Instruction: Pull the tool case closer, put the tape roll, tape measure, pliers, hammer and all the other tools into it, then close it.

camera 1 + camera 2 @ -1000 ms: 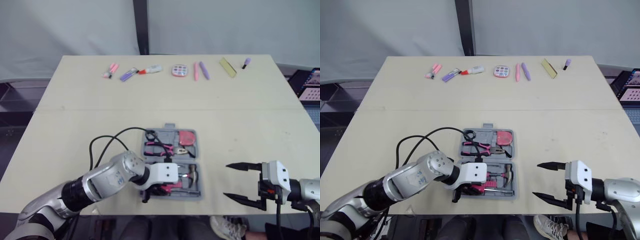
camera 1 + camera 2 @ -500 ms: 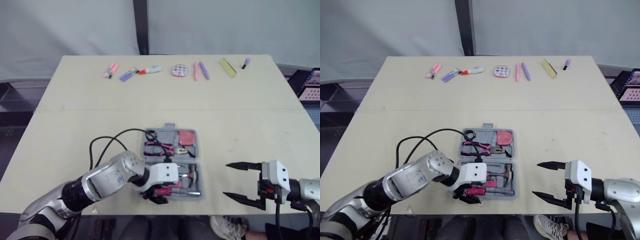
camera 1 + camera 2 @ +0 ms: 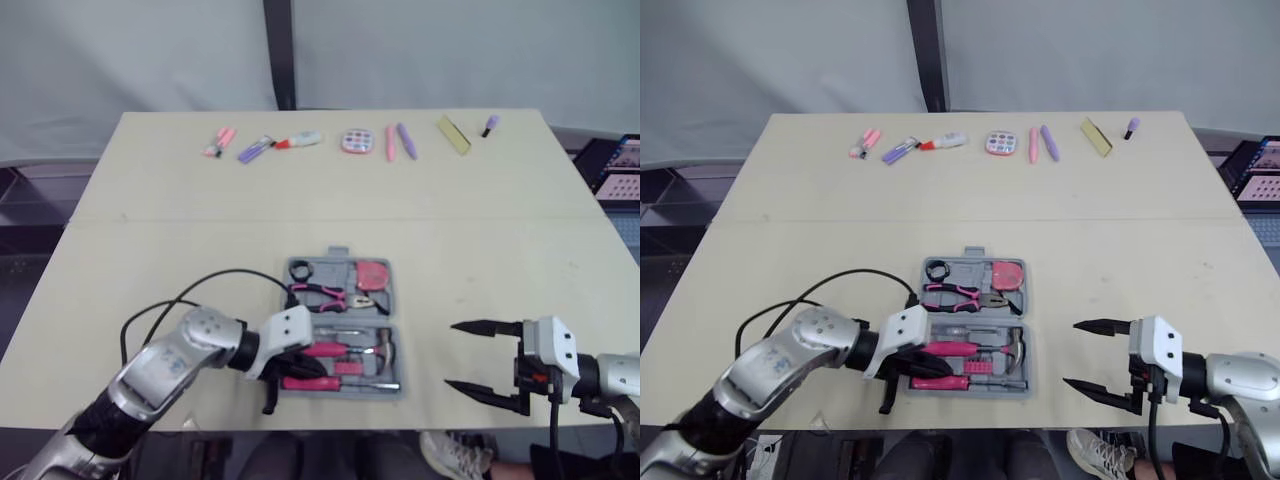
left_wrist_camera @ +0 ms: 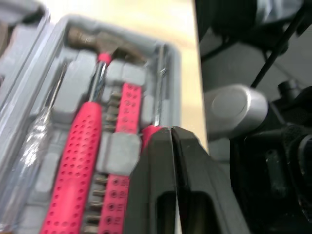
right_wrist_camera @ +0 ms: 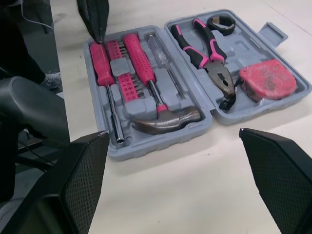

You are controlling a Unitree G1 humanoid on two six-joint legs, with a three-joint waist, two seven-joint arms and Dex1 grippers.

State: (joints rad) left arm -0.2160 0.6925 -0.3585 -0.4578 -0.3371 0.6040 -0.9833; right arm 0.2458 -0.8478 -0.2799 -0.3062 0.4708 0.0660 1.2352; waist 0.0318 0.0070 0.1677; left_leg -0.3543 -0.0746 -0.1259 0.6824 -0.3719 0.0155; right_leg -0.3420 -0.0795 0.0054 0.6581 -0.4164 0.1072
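Packing looks finished: the tool case [image 3: 340, 268] lies open, near centre, closed left gripper [image 4: 171, 136] touching its near-left screwdriver [image 3: 305, 383], right gripper [image 3: 450, 355] agape to its right; next, fold it shut

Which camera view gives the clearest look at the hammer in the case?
The right wrist view: the hammer lies whole in the tool case, from head to pink handle. The left wrist view has it close but cuts off the handle's end. Both eye views show it small, in the case's near half.
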